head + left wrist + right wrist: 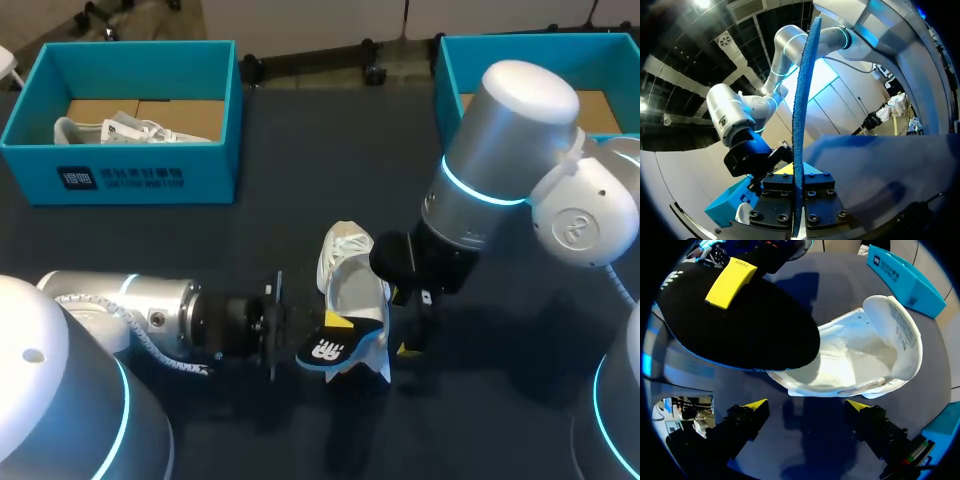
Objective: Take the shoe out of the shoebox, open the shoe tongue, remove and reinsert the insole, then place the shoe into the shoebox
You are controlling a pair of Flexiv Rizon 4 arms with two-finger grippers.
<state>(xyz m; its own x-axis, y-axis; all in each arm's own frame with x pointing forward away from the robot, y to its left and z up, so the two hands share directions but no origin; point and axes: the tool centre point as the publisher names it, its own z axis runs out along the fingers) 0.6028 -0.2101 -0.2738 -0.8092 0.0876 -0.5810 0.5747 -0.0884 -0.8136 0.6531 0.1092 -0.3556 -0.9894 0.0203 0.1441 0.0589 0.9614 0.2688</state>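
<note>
- The dark tabletop (300, 140) carries a teal shoebox (130, 110) at its far left.
- The white shoe (352, 285) lies mid-tabletop, its long axis running near-to-far.
- The left fingers (780, 187) clamp the insole (335, 347); the right fingers (752, 412) stand apart beside the shoe.

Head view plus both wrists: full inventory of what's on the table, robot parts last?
shoeboxes: 2, teal, one at the table's far left, the other at the far right, partly hidden by the right arm
shoes: 2, white, one inside the left shoebox, one lying mid-table with its tongue opened
insole: 1, black top with a white logo, blue underside, held over the mid-table shoe's heel end
table: 1, dark
left arm: 1, silver, comes in low from the left, jaws shut on the insole
right arm: 1, silver, over the table's right, jaws open and empty beside the mid-table shoe
</note>
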